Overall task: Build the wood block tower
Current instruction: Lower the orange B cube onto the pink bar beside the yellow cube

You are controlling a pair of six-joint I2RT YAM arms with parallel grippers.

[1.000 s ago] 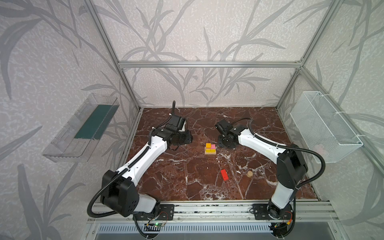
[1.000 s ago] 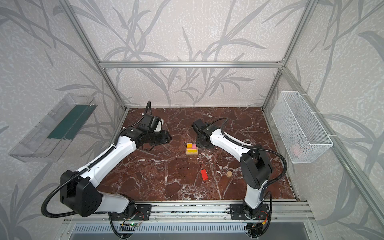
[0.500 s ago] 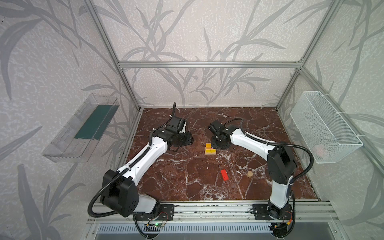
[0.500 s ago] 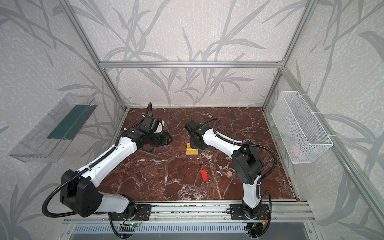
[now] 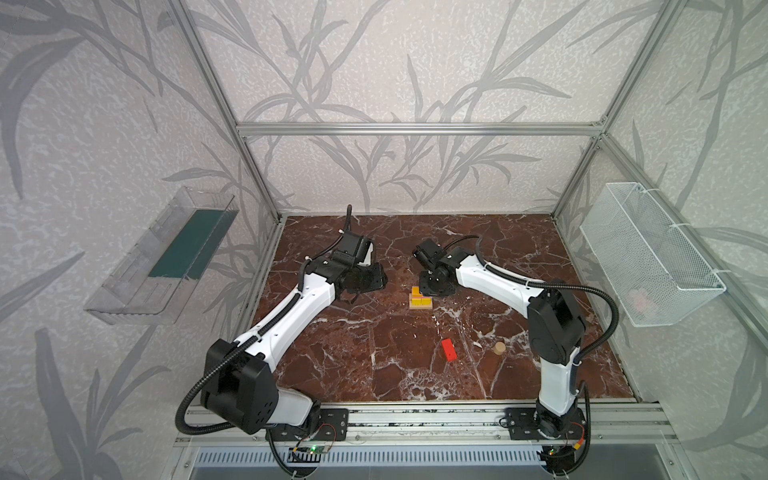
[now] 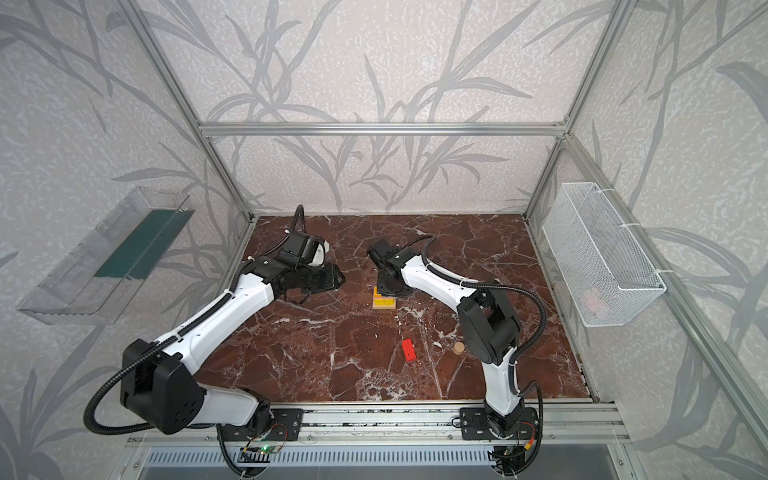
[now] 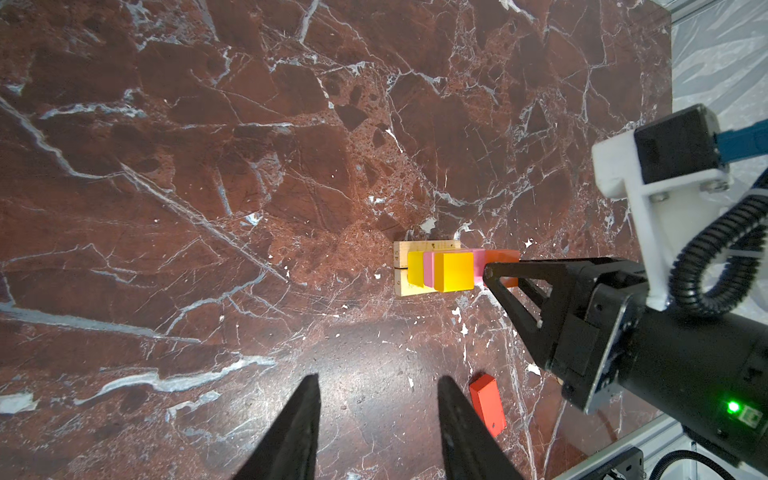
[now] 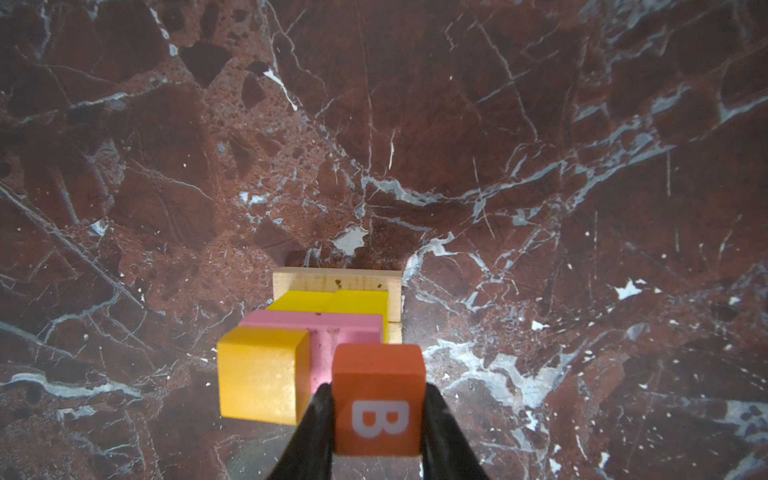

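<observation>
The tower [image 5: 420,300] [image 6: 384,301] stands mid-floor: tan plank [image 8: 336,280] base, yellow layer [image 8: 332,301], pink brick [image 8: 332,328], and an orange cube [image 8: 259,374] on top. My right gripper [image 8: 377,390] [image 5: 434,286] is shut on an orange-red cube [image 8: 378,399] marked B, held beside the orange cube over the pink brick; I cannot tell if it touches. My left gripper [image 7: 379,379] [image 5: 365,280] hovers open and empty to the tower's left. A red brick [image 5: 449,348] [image 7: 487,405] and a tan cylinder [image 5: 498,347] lie on the floor nearer the front.
A white wire basket [image 5: 648,257] hangs on the right wall and a clear tray [image 5: 166,257] on the left wall. Aluminium frame posts edge the marble floor, and a rail [image 5: 415,419] runs along its front.
My right gripper has carried the orange-red cube leftward, from beside the tower to over its top. The left arm has barely moved.
</observation>
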